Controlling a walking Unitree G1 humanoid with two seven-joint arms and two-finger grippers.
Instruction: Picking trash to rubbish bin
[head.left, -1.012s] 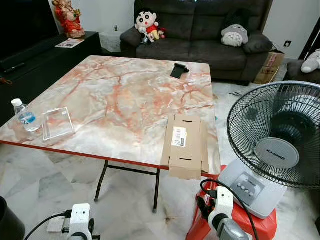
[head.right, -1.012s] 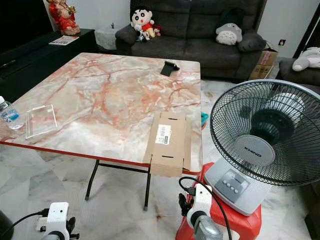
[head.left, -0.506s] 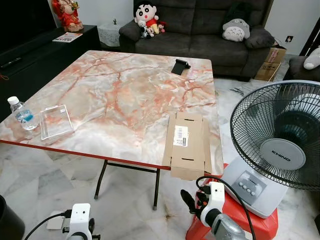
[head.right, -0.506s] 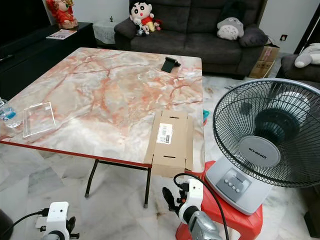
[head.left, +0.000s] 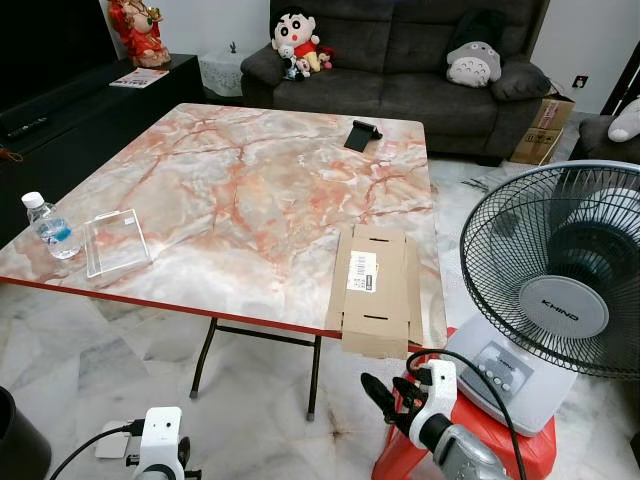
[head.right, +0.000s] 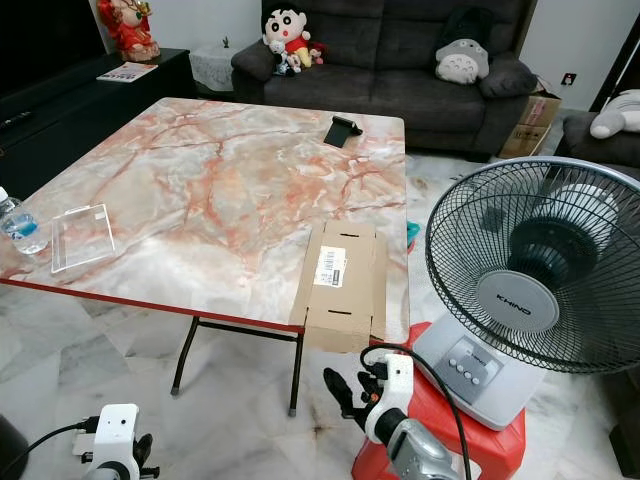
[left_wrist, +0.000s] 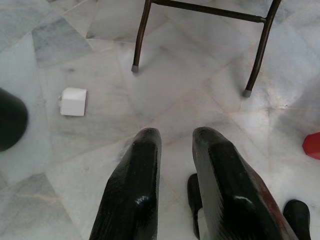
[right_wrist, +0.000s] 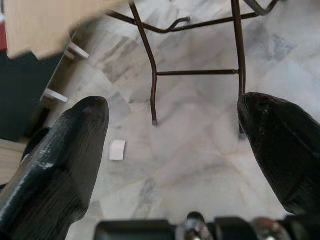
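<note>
- Left eye view is showing my right tool (head.left: 385, 392) hanging low, just below the near edge of the marble tabletop (head.left: 250, 190), with its black fingers spread wide and gripping nothing.
- Right wrist view is confirming it: the two fingertips (right_wrist: 60, 150) are standing far apart, with bare floor tiles and the tabletop's metal legs (right_wrist: 150, 75) lying between and beyond them.
- Just above and ahead of that tool, a flattened cardboard box (head.left: 375, 290) is lying on the tabletop, its near end overhanging the edge.
- Beside that tool, on its outer side, a fan (head.left: 560, 290) is sitting on a red stool (head.left: 520, 455).
- Far across from the right tool, at the opposite corner of the tabletop, a clear plastic tray (head.left: 115, 242) is lying flat, and a small water bottle (head.left: 48, 228) is standing upright just beside it.
- At the far side of the tabletop, well beyond the tool, a small black object (head.left: 358, 135) is resting near the edge.
- My left tool (left_wrist: 175, 185) is hanging idle near the floor, its fingers nearly together with a narrow gap, carrying nothing.
- Ahead of the left tool, a small white box (left_wrist: 73, 101) is lying on the floor, and a dark round object (left_wrist: 11, 119) is sitting just left of it at the frame edge.
</note>
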